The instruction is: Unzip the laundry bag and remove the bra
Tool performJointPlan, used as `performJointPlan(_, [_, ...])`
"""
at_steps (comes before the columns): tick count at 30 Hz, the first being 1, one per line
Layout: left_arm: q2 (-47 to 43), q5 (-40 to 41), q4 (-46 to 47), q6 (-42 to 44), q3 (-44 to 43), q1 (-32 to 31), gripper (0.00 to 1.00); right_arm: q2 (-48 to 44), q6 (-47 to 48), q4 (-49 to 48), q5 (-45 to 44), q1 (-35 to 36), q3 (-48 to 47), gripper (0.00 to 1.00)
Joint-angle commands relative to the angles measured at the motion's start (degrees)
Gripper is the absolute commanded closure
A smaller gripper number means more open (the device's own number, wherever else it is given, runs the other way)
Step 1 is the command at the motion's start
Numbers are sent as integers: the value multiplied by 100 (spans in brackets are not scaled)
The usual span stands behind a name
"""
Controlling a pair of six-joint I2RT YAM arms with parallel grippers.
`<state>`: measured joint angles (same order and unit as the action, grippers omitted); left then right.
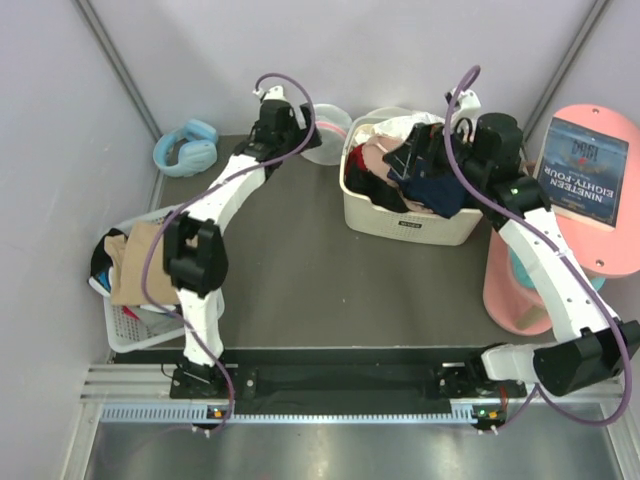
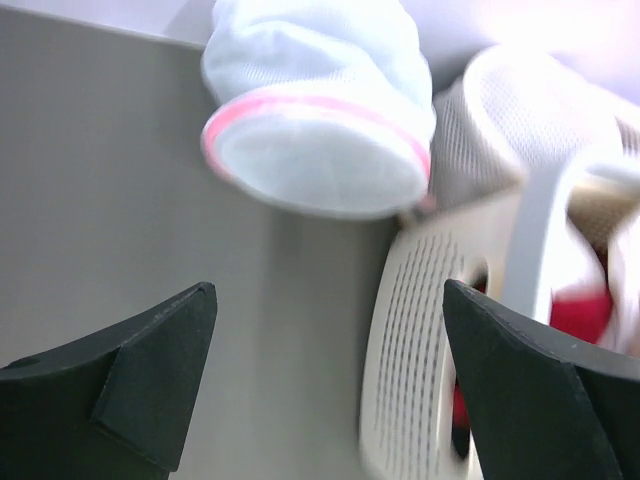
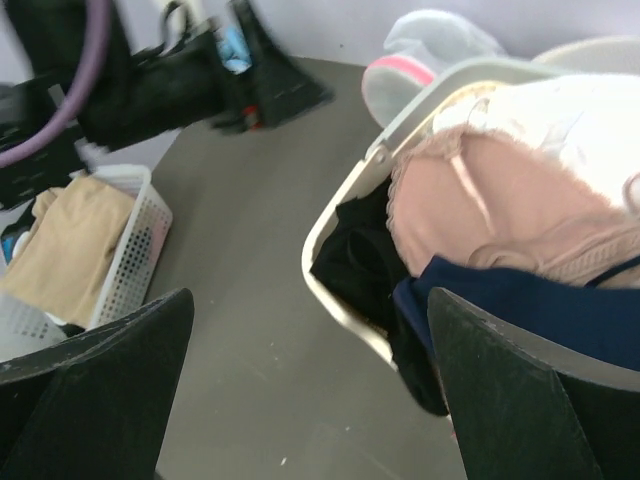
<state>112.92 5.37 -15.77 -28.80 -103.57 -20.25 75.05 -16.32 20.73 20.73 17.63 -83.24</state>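
Top view, left pincer (image 1: 292, 128): you find it at the far side of the table (image 1: 300, 260), just beside the laundry bag (image 1: 330, 135); its gap is hard to read from here.
Top view, right pincer (image 1: 412, 152): it hangs over the cream basket (image 1: 410, 225), which is heaped with clothes.
Top view, white basket (image 1: 125, 335): it sits at the table's left edge with tan cloth (image 1: 138, 265) in it.
Left wrist, left pincer (image 2: 328, 292): you see the fingers spread wide, holding nothing and touching nothing.
Left wrist, laundry bag (image 2: 320, 150): it lies on the table ahead of the fingers, its pink-trimmed end toward you, just beside the cream basket (image 2: 420, 330).
Right wrist, right pincer (image 3: 310, 295): it is spread wide and empty, above the basket's near rim.
Right wrist, cream basket (image 3: 345, 195): it holds pink cloth (image 3: 480, 210), navy cloth (image 3: 540, 310), black cloth (image 3: 355, 265) and white cloth (image 3: 540, 120).
Right wrist, laundry bag (image 3: 425, 55): you see it on the table just past the basket's far corner.
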Motion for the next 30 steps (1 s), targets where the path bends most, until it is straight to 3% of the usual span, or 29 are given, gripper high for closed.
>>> performJointPlan(1, [1072, 246, 917, -495, -1243, -14, 1, -613, -266, -8, -78, 136, 475, 0])
performJointPlan(6, [2363, 395, 1347, -732, -2508, -23, 1, -1131, -583, 185, -271, 250, 932, 0])
performJointPlan(9, [2681, 614, 1891, -812, -2501, -14, 1, -1264, -662, 422, -385, 364, 941, 0])
performJointPlan(21, [3253, 711, 2016, -1286, -2572, 12, 4, -1396, -443, 1064, -649, 417, 634, 0])
performJointPlan(23, [3271, 729, 1938, -1286, -2563, 12, 23, -1431, -460, 1073, -658, 417, 695, 0])
performJointPlan(24, [3262, 755, 1885, -1286, -2546, 12, 43, -1466, -460, 1056, -649, 417, 721, 0])
performJointPlan(25, [3236, 747, 1815, -1278, -2511, 12, 53, -1493, -478, 1056, -641, 408, 756, 0])
performJointPlan(28, [3000, 685, 1762, -1278, -2213, 21, 80, -1563, -478, 1047, -649, 417, 801, 0])
performJointPlan(30, [2631, 737, 1726, -1295, -1782, 30, 91, -1589, -460, 1047, -649, 417, 810, 0])
